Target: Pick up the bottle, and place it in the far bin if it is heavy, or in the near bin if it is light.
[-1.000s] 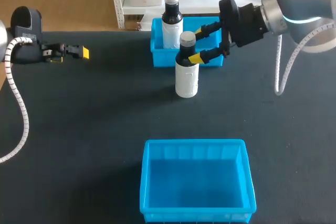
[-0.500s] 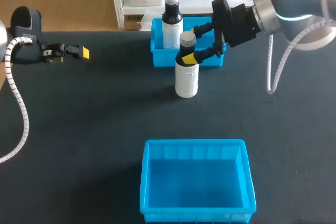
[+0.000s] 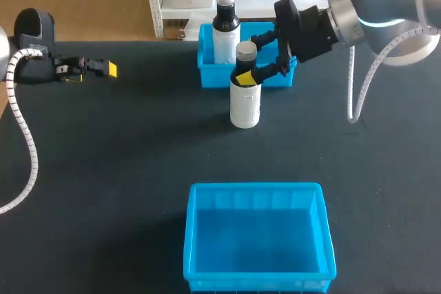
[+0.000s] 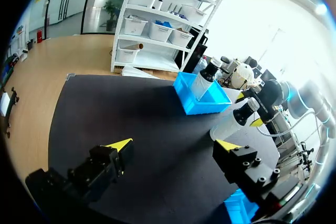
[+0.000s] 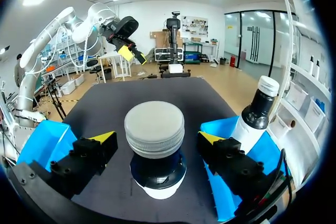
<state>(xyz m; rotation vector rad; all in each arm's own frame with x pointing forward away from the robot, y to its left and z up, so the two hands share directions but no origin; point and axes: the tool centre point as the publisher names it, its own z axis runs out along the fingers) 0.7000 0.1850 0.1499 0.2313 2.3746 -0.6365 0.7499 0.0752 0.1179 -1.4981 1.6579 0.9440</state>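
A bottle (image 3: 244, 98) with a white body, dark neck and grey cap stands upright on the black table, just in front of the far bin (image 3: 279, 79). My right gripper (image 3: 249, 60) is open around its neck, one yellow tip on each side. In the right wrist view the cap (image 5: 154, 124) sits between the fingers of the gripper (image 5: 156, 138) with a gap on both sides. My left gripper (image 3: 103, 68) hangs open at the far left of the table, holding nothing (image 4: 173, 145). From there the bottle (image 4: 233, 124) shows far ahead.
A second, similar bottle (image 3: 224, 29) stands inside the far blue bin, at its left end (image 5: 257, 111). The near blue bin (image 3: 258, 239) sits at the table's front with nothing in it. Black tabletop lies between the two bins and around the left gripper.
My right gripper has slid left so its fingers now straddle the bottle's neck more deeply. The bottle and the left arm have not moved.
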